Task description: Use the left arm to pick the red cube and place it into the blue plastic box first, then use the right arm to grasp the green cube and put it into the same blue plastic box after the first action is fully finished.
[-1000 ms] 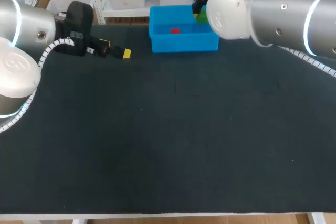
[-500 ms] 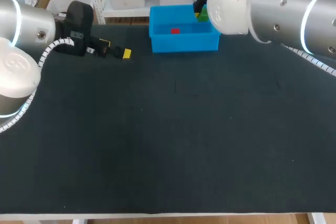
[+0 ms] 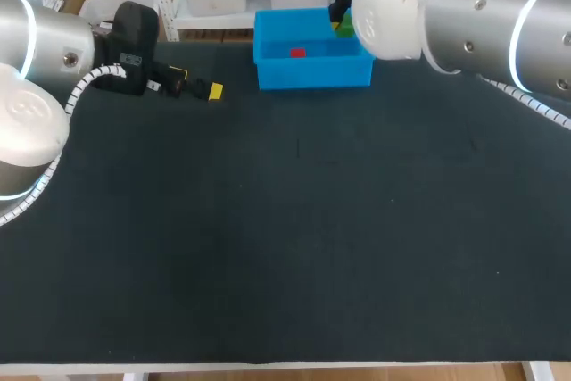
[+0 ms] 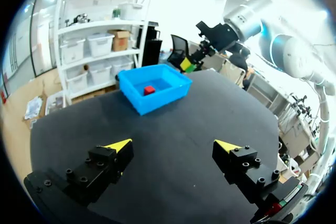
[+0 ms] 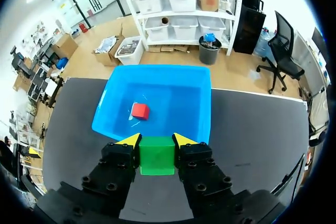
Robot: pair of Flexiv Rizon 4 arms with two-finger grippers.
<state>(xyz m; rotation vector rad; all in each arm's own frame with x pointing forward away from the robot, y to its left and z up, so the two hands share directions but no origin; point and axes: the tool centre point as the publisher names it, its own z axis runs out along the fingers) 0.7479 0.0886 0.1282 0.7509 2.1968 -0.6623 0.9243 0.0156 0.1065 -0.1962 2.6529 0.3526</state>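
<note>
Right claw (image 5: 157,140) slightly shifted, around green cube (image 5: 156,158)

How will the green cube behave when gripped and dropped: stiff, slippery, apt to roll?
Likely stiff: the green cube shows straight edges between the right gripper's fingers. Flat faces suggest no rolling, though it may tumble on landing; the red cube lies skewed in the blue plastic box. Probably light, but weight isn't visible.

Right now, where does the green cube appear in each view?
Head view: green cube beside the right arm, at the blue plastic box's right rim.
Left wrist view: far ahead, beyond the box.
Right wrist view: between the right gripper's fingers, before the box.
Shared landmark: the box.
</note>
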